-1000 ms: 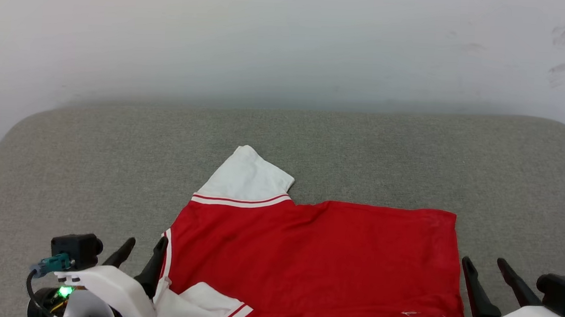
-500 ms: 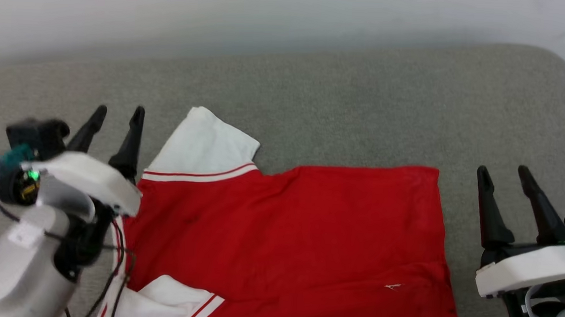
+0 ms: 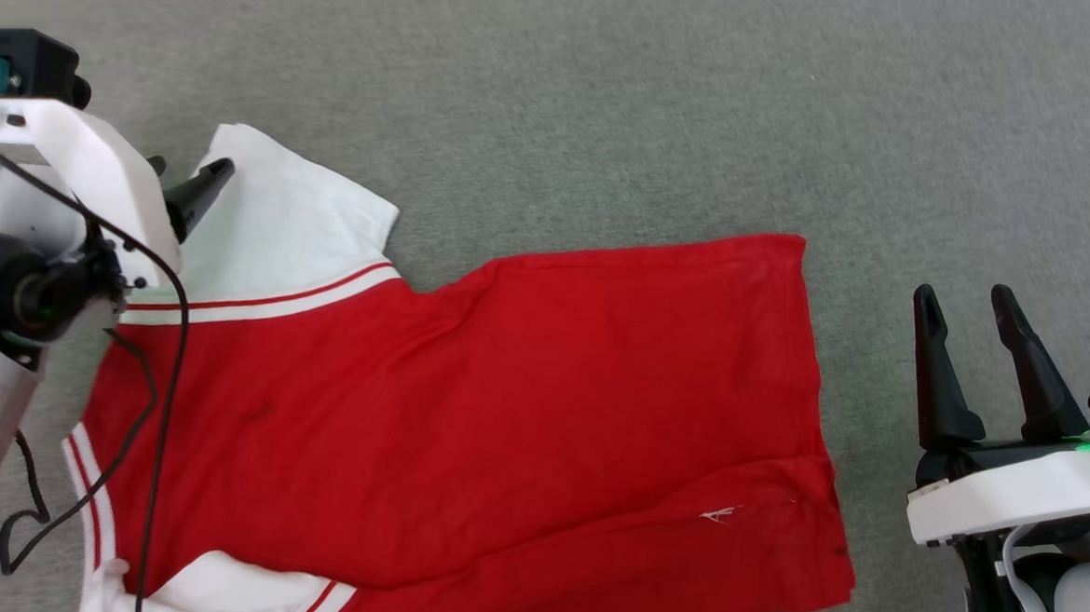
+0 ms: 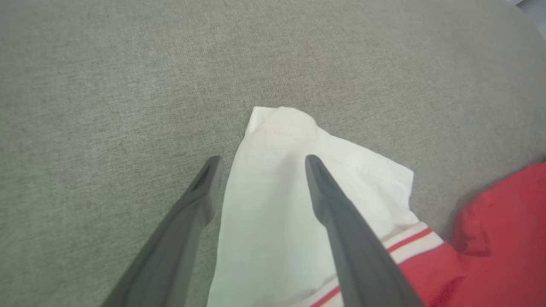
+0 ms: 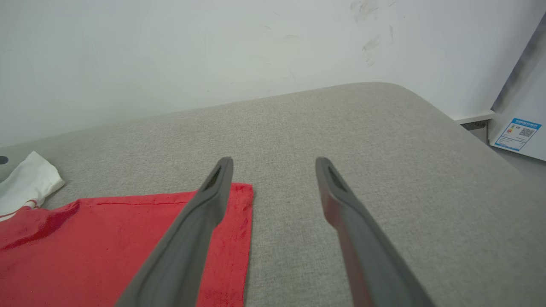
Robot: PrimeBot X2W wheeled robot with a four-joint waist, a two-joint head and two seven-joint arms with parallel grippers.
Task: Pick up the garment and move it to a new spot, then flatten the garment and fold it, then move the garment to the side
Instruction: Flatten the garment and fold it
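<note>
While looking down from the head: a grey woven padded surface (image 3: 612,95) across the whole frame, with a red jersey-style T-shirt (image 3: 502,406), white-sleeved with striped trim, spread flat from centre to 8 o'clock. Bare grey cloth from 10 round to 2 o'clock, plus a strip at 3 beyond the red hem. At 9 o'clock the left gripper (image 3: 190,174) over the far white sleeve (image 3: 298,218); at 4 o'clock the right gripper (image 3: 963,292) beside the hem, jaws spread and empty.

Along the left wrist: jaws parted and empty, one finger over the sleeve, the other over grey cloth at 7 o'clock; open surface from 9 to 3.

Along the right wrist: one finger across the red hem corner at 7 o'clock, the other above bare cloth; rounded surface edge at 2, a scuffed white wall (image 5: 170,55) at 12, a white panel with a blue label (image 5: 518,132) at 3.
</note>
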